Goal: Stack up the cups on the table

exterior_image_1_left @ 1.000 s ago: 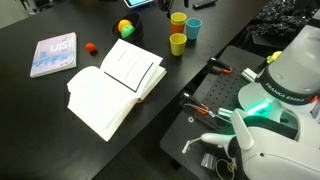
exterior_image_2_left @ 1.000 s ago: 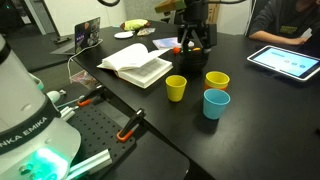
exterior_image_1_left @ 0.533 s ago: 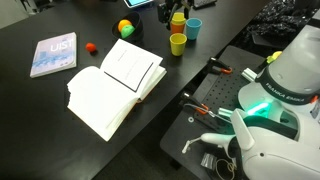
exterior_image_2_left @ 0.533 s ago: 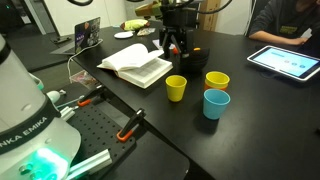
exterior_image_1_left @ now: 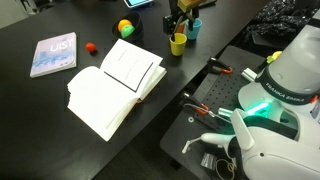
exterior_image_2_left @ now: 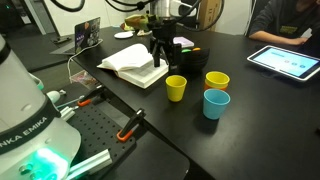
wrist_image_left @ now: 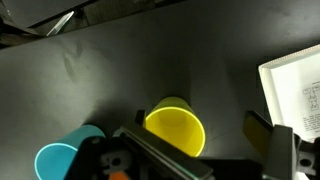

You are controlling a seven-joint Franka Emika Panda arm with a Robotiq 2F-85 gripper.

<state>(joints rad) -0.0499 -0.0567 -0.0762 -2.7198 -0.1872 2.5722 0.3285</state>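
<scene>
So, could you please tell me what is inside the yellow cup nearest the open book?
Nothing shows inside the yellow cup: the wrist view sees only its bare yellow wall and bottom. The gripper covers its near rim there, so that edge cannot be checked.

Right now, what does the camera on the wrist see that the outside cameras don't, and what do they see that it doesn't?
Only the wrist camera looks straight down into the yellow cup. Only the outside cameras show the second yellow cup, the tablet, the ball and the closed book. All of them show that first yellow cup, the blue cup, the open book and the black table.
</scene>
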